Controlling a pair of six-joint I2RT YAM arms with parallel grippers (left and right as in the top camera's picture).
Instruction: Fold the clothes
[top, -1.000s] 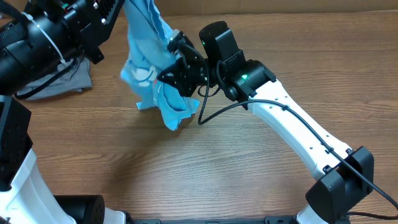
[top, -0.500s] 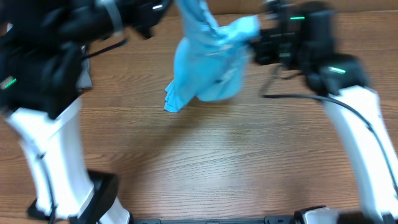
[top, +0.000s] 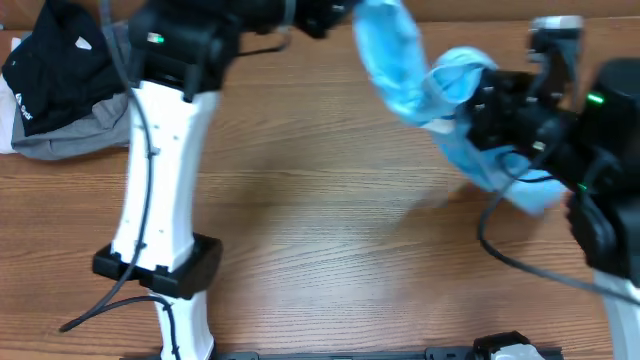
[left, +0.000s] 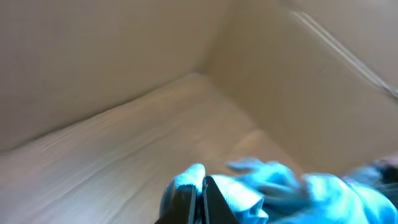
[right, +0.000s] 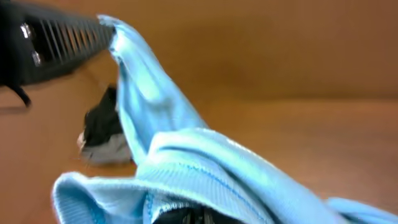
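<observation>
T-shirt, sky-blue, is off the table, strung in mid-air betw. both arms at abt 1 o'clock of the overhead view. Left gripper is up at 12 o'clock; its wrist view shows the fingertips pressed together w/ a fold of blue cloth caught in them. Right gripper sits at 3 o'clock w/ cloth bunched over and into it. Its fingers are mostly buried, but it reads as clamped on the shirt. Shirt's long axis runs 11 o'clock to 4 o'clock, w/ a loose tail hanging past the right gripper toward 4. Blurry, so the print can't be read. Black garment and grey garment lie at 10 o'clock, piled together. Judgement: shirt not yet spread. Next move is the left gripper opening to let go of the shirt. Right arm is nearer the bulk; left has only a thin end, which could slip.
</observation>
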